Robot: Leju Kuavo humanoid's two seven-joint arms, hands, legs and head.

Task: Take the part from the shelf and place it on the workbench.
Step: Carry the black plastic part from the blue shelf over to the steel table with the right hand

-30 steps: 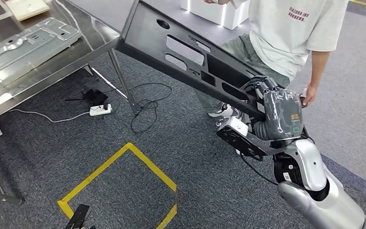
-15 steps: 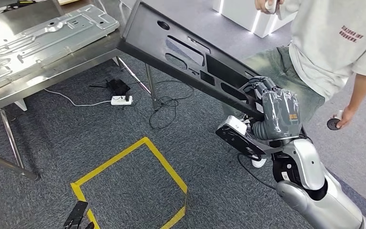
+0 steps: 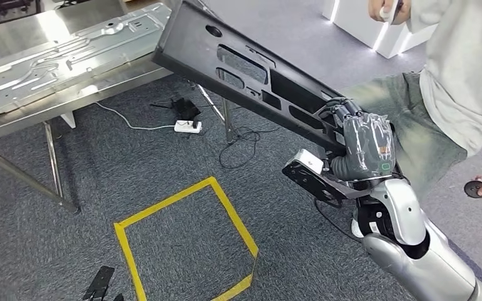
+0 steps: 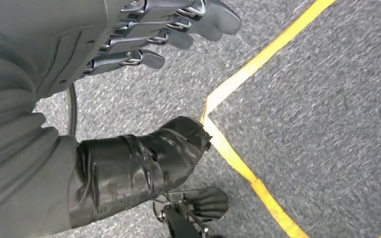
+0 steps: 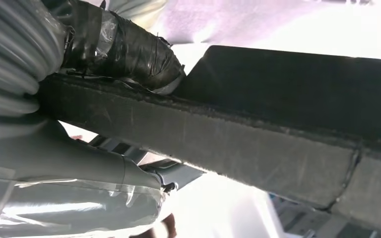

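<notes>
The right hand (image 3: 363, 145) grips the near lower edge of the long black panel (image 3: 245, 72), which slants up and away from the hand; its far end overhangs the near edge of the steel workbench (image 3: 12, 128). In the right wrist view the thumb (image 5: 124, 49) and palm clamp the panel's thick edge (image 5: 238, 144). The left hand (image 4: 144, 29) hangs over the grey carpet (image 4: 317, 124) with fingers apart, holding nothing.

A silver stamped sheet-metal part (image 3: 69, 53) lies flat on the workbench. Under the workbench's near edge sit a white power strip (image 3: 187, 126) and loose black cables (image 3: 241, 141). A yellow tape square (image 3: 182, 241) marks the carpet in front of the workbench. Right of the panel, close beside the right arm, stands a person in a pale shirt (image 3: 461, 69), holding a small dark disc (image 3: 475, 189) low down.

Against half a second ago the whole view has swung: workbench, tape square and power strip sit further right in frame, while hand and panel hold nearly the same place.
</notes>
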